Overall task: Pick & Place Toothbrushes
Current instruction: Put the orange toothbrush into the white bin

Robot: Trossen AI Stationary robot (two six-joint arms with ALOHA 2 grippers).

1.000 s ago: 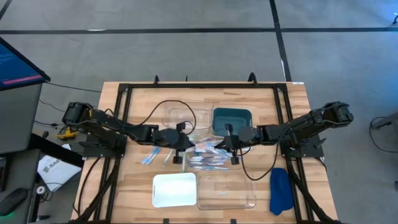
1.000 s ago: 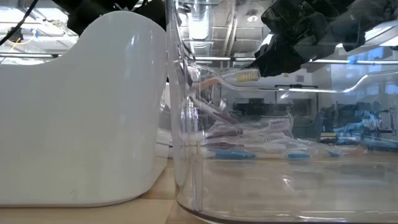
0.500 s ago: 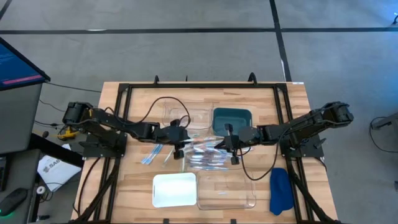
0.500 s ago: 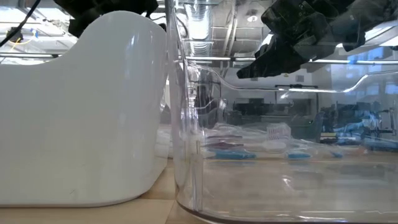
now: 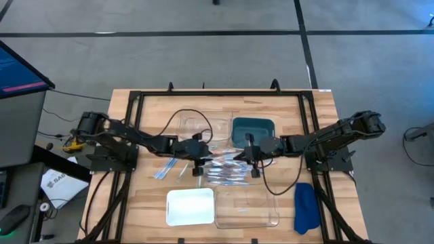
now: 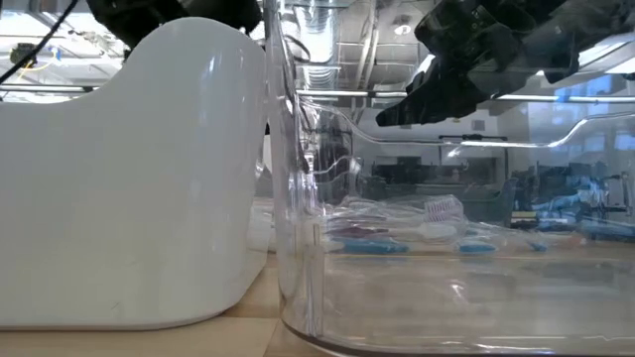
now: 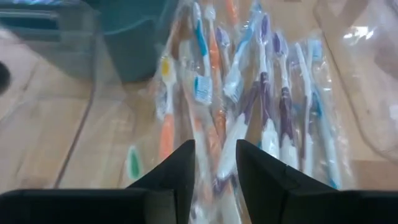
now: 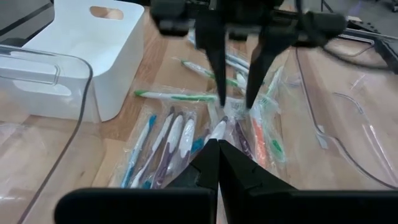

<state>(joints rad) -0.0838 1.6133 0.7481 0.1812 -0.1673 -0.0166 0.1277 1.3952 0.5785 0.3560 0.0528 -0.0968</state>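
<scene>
Hovering over the middle of the desk, your left gripper [image 5: 197,165] has its fingers parted with nothing between them, poised above the pile of toothbrushes [image 5: 227,169]. You can see why in the left wrist view: the two dark fingers straddle a gap aimed down at the wrapped brushes [image 7: 249,106], which lie side by side, partly overlapping, in clear sleeves. That heap makes single picks awkward, so a narrow opening lined up along one handle looks deliberate.

Your right gripper [image 5: 253,163] sits at the opposite side of the pile with its fingers pressed together, holding nothing; it looks parked close by so as not to crowd the other arm. A few loose brushes [image 5: 165,169] lie apart toward the desk's left edge.

The bins ring the pile, presumably as drop spots: the white bin [image 5: 190,207] and clear bin [image 5: 247,209] along the near edge, the teal bin [image 5: 253,129] and a second clear tray [image 5: 201,126] toward the far edge. The blue cloth [image 5: 306,207] rests by the near right corner, out of the way.
</scene>
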